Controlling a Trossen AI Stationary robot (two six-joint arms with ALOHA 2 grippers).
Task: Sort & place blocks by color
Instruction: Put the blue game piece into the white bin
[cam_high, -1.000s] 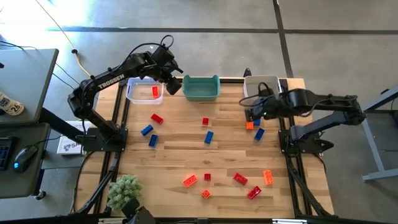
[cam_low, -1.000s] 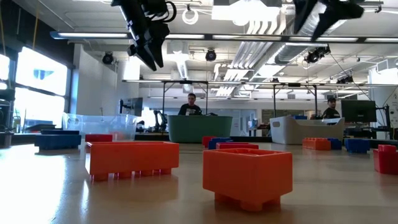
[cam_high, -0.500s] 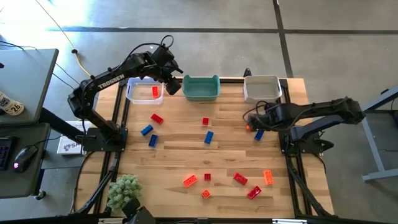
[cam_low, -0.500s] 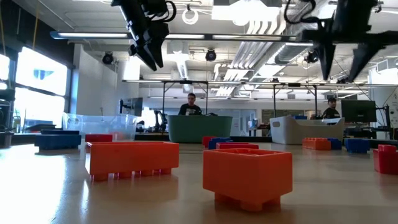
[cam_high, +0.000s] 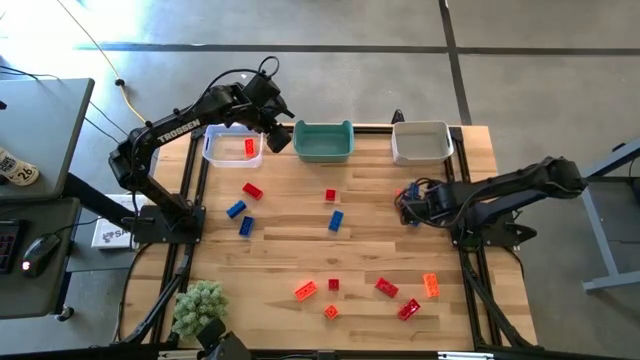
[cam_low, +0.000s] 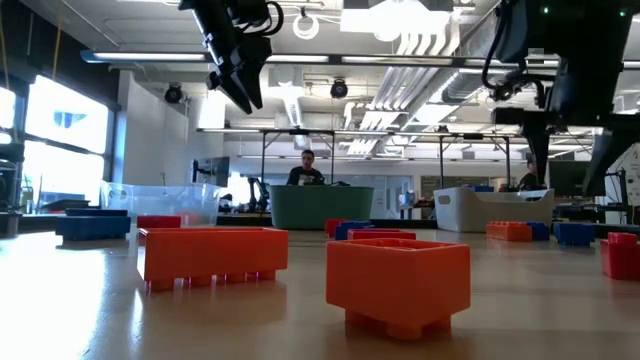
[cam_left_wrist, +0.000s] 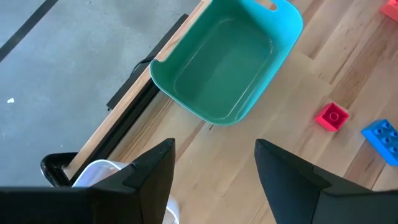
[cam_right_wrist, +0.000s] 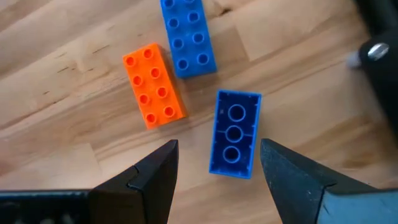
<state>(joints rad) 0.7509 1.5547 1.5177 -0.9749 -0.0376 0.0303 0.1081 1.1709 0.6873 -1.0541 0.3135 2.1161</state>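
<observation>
Near the white bin (cam_high: 420, 143), the right gripper (cam_right_wrist: 214, 163) is held with fingers apart over a dark blue block (cam_right_wrist: 233, 133); an orange block (cam_right_wrist: 153, 85) lies just beside. The jaws should straddle the blue block's long sides without nudging the orange one. The left gripper (cam_left_wrist: 211, 167), likewise spread and empty, waits beside the teal bin (cam_left_wrist: 227, 65).

Three bins (cam_high: 323, 126), roughly six red blocks (cam_high: 252, 190), five blue blocks (cam_high: 336, 220), four orange blocks (cam_high: 431, 285), one plant (cam_high: 199, 304).

You're working in a big open lab or workshop hall: bare concrete floor (cam_high: 400, 25), exposed ceiling pipes (cam_low: 420, 60), rows of workbenches (cam_low: 330, 140) with people seated behind, a side desk (cam_high: 40, 110) with a computer mouse (cam_high: 40, 250).
</observation>
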